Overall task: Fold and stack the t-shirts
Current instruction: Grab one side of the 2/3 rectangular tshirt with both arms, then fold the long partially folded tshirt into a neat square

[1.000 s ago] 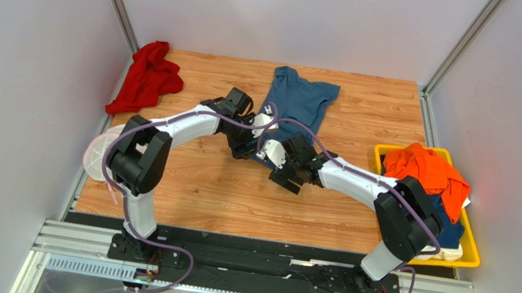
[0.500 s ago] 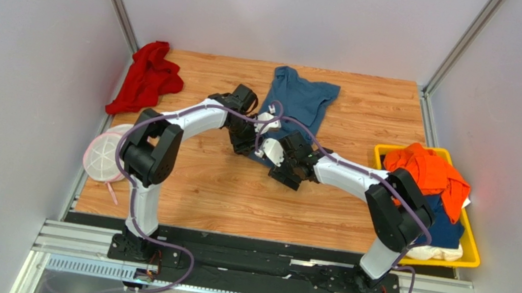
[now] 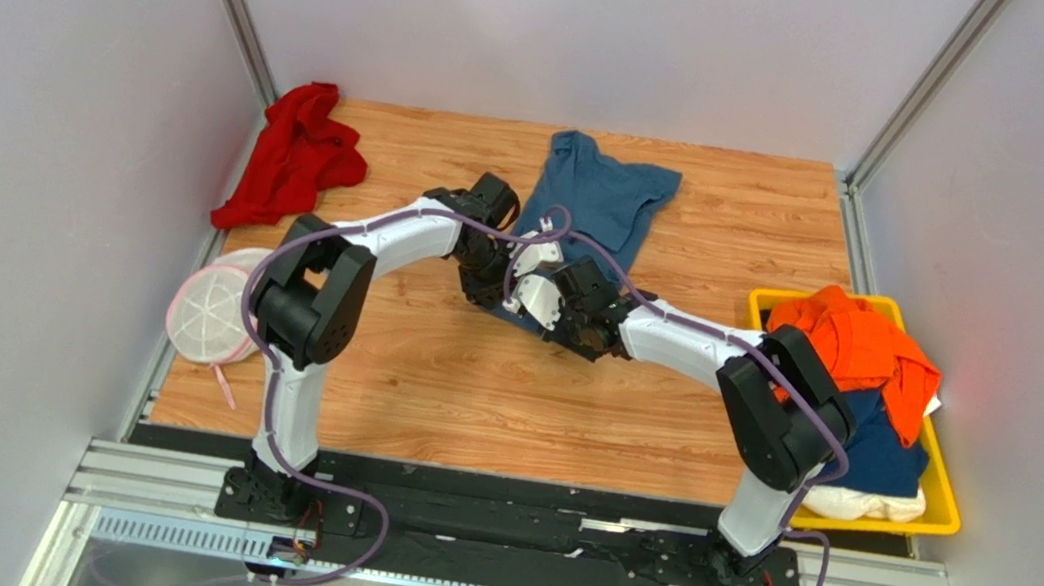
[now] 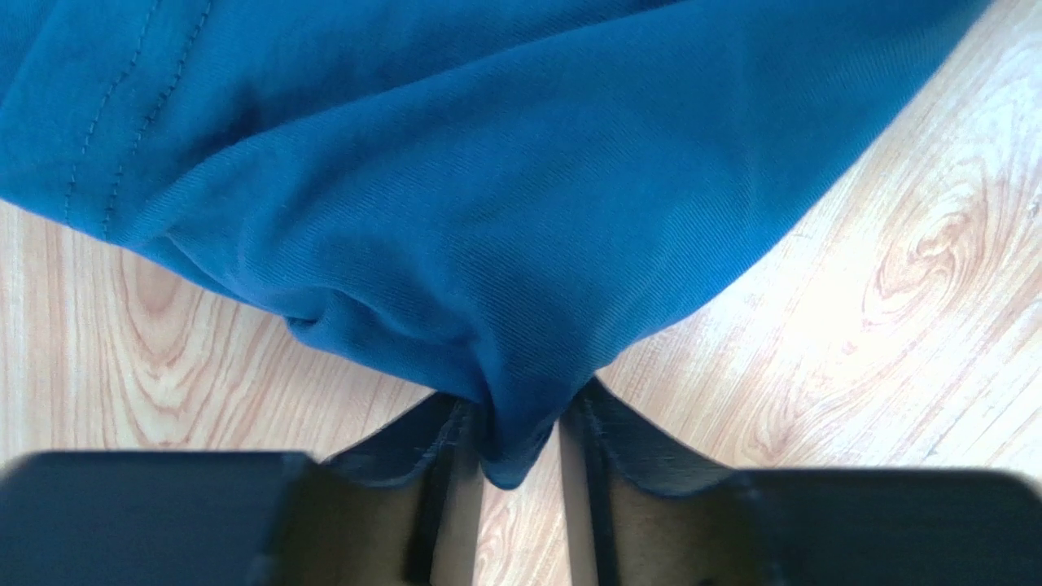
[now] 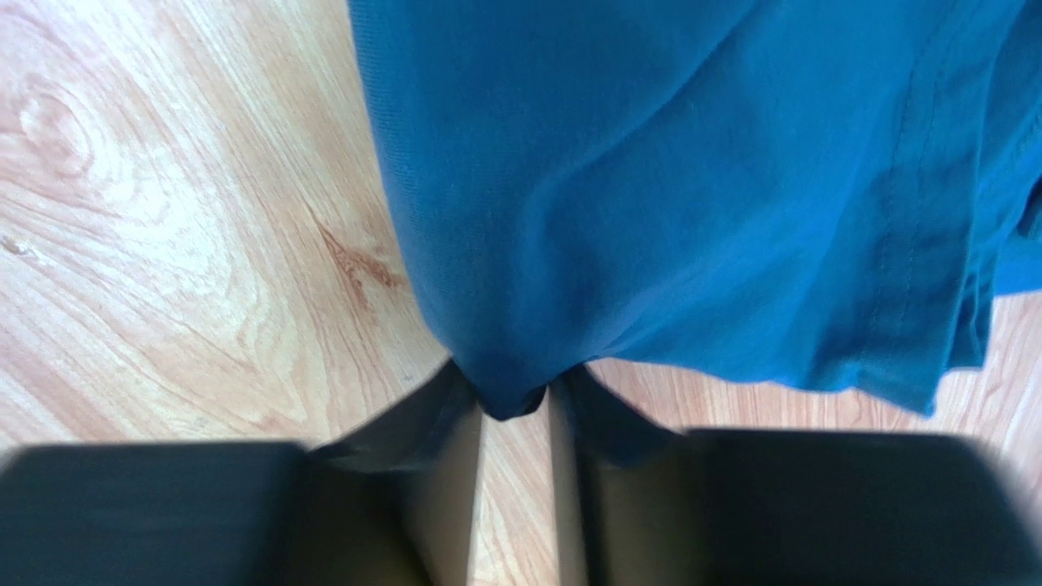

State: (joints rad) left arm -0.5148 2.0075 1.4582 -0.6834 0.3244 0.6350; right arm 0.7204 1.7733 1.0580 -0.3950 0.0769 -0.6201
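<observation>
Left claw point(image 4: 514, 454): clamped on a bunched fold at the near edge of the teal t-shirt point(image 3: 601, 201), with cloth pinched right between the fingers!
Right claw point(image 5: 511, 413): same grip here, nipped shut on that near edge just to the right of its partner, and the two sit close together mid-surface.
Surface point(image 3: 470, 392): bare wood grain showing under both claws.
Cream t-shirt point(image 3: 861, 504): bundled at the near end of the yellow bin point(image 3: 941, 522), at the right edge.
Navy t-shirt point(image 3: 890, 448): in the same bin, just beyond the cream one.
Orange t-shirt point(image 3: 858, 345): heaped on top at the bin's far end, spilling over the rim.
Mesh disc point(image 3: 210, 313): round, white and pink, at the left edge.
Teal t-shirt, position: stretches from the claws toward the far edge, around the middle, with its sleeves at the far end.
Red cloth point(image 3: 292, 157): crumpled in the far left corner, well apart from the action.
</observation>
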